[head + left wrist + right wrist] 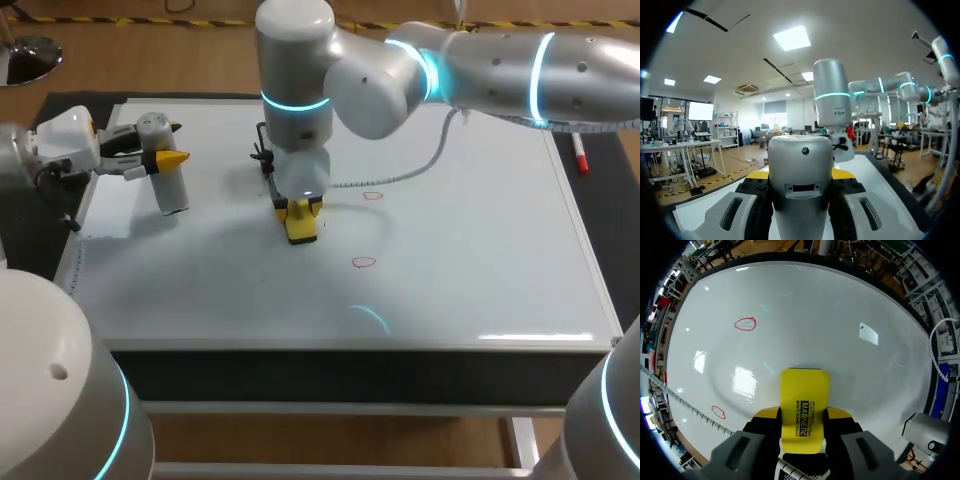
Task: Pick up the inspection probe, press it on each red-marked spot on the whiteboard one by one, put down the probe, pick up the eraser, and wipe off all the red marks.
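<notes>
Two arms are over the whiteboard (pixel 470 250) on the table. One arm comes in from the left side and its left gripper (pixel 158 143) is near the left edge of the board. Its two yellow fingers pinch the inspection probe (pixel 800 182) from both sides. The probe is a grey and white tube. It stands almost straight up, leaning just a little. Its low end points down at the board, but it is hard to tell if it touches the board or not.

The other arm comes in from the right side and reaches past the middle of the board. The right gripper (pixel 299 207) points down at the board. Its yellow fingers squeeze the yellow eraser (pixel 804 400) between them, one on each side. The flat eraser sticks out ahead of the fingers and sits low on the white board, close to the middle.

Two small red marks show on the board. One red ring (pixel 372 196) is just to the right of the eraser. The second red ring (pixel 363 263) is closer to the front edge, a bit apart from the eraser. Neither one is touched by the eraser.

A red pen (pixel 580 155) lies on the dark table top, just past the right edge of the board, far from both grippers
</notes>
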